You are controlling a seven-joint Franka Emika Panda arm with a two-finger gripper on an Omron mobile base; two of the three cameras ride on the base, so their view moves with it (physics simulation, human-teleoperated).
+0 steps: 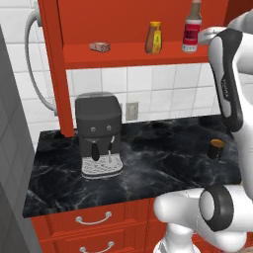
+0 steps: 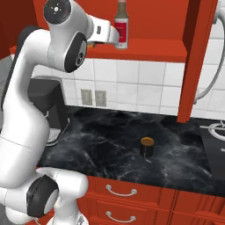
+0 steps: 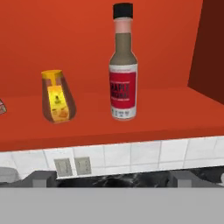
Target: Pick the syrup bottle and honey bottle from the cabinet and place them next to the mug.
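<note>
syrup bottle (image 3: 123, 65) upright on cabinet (image 3: 109, 118) shelf | honey bottle (image 3: 57, 97) beside | tool state unclear

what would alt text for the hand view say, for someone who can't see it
A tall syrup bottle with a red label stands upright on the red cabinet shelf, with a shorter amber honey bottle standing apart to its left. Below the shelf edge run white wall tiles with two outlets, then a strip of dark marbled counter.
</note>
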